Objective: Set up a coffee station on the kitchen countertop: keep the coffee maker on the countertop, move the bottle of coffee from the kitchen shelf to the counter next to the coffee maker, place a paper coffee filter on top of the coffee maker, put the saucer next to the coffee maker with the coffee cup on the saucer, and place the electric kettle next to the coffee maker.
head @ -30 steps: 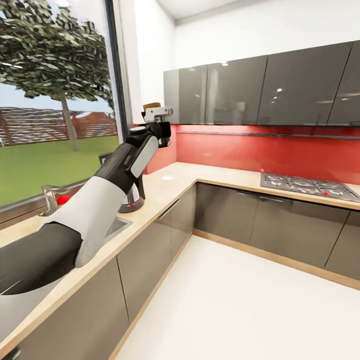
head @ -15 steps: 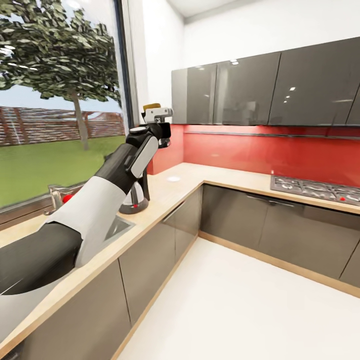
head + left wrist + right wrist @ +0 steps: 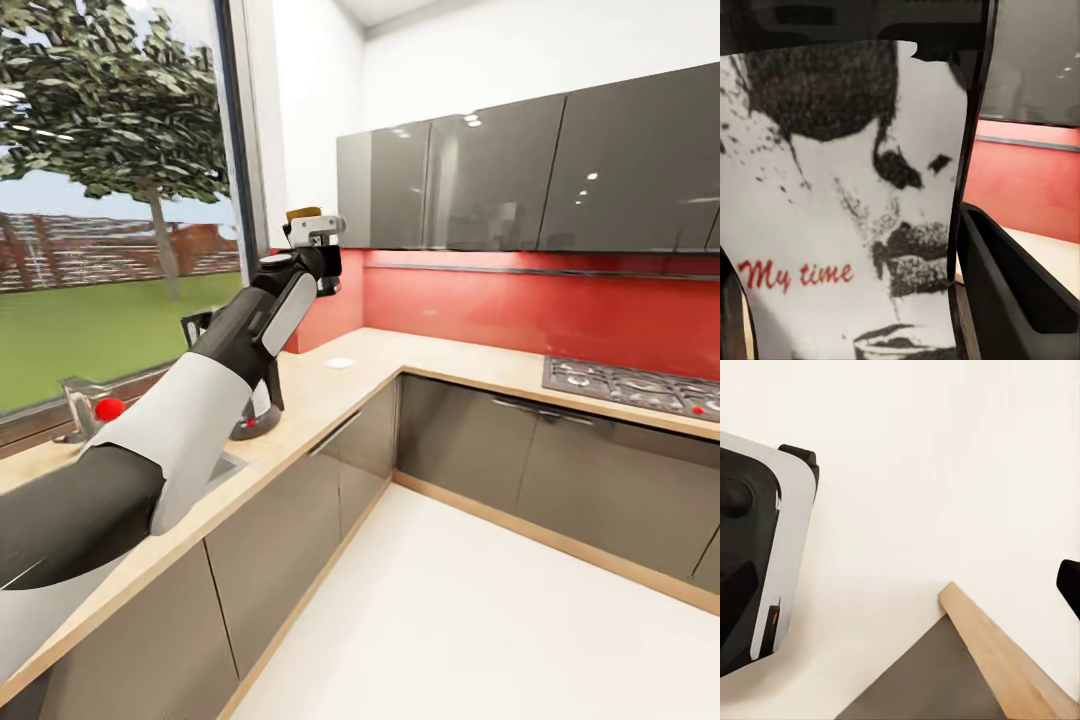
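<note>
My left gripper is raised in front of the window corner and is shut on the bottle of coffee, whose brown lid pokes out above it. In the left wrist view the bottle's white label with a dark face print and red "My time" script sits between the black fingers. An electric kettle stands on the wooden countertop, mostly hidden behind my left forearm. A small white round thing lies on the counter near the corner; I cannot tell what it is. A dark tip shows at the right wrist view's edge.
A sink with a red-knobbed tap lies at the left under the window. A gas hob sits on the right run of counter. Grey wall cabinets hang above a red backsplash. White floor lies open before the base cabinets.
The whole head view has shifted, so the camera moved; kettle and sink sit further left in the picture. My left arm holds the same pose with the bottle still gripped.
</note>
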Available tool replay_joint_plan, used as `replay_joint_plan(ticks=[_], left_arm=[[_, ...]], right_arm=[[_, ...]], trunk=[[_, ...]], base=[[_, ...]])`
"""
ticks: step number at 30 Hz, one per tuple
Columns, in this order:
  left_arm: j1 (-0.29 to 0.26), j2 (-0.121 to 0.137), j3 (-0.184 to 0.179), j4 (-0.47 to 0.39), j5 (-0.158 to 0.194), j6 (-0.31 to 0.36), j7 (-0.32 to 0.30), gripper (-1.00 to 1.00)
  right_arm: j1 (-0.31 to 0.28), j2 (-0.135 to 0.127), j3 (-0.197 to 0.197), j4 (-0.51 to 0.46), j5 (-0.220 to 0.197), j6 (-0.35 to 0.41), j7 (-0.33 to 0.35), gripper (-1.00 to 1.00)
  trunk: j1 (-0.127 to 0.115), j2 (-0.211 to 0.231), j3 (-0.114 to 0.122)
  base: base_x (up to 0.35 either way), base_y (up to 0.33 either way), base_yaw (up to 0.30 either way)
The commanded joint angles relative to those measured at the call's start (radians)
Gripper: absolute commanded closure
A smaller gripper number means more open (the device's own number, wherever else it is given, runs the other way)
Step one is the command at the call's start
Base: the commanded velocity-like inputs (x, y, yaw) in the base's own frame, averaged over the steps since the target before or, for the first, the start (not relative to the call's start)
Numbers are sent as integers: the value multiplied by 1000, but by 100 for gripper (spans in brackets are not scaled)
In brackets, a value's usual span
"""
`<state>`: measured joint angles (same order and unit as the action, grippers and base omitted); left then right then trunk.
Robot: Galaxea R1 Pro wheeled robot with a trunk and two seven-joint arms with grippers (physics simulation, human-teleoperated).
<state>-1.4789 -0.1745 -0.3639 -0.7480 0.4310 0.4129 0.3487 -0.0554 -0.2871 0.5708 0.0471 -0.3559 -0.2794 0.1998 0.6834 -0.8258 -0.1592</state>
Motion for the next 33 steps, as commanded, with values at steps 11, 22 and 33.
replay_joint_plan(ticks=[11, 22, 33], left_arm=[[-1, 0, -3, 0, 8, 3, 7, 100], [-1, 0, -3, 1, 8, 4, 8, 100], [-1, 0, -3, 1, 8, 4, 8, 100]], right_arm=[[-1, 0, 6, 4, -11, -6, 7, -100], [-1, 0, 7, 4, -8, -6, 10, -100], [-1, 0, 7, 4, -9, -7, 10, -100]], trunk=[[0, -1, -2], [0, -1, -2], [0, -1, -2]], base=[[30, -51, 226], [198, -242, 23], [250, -246, 0]])
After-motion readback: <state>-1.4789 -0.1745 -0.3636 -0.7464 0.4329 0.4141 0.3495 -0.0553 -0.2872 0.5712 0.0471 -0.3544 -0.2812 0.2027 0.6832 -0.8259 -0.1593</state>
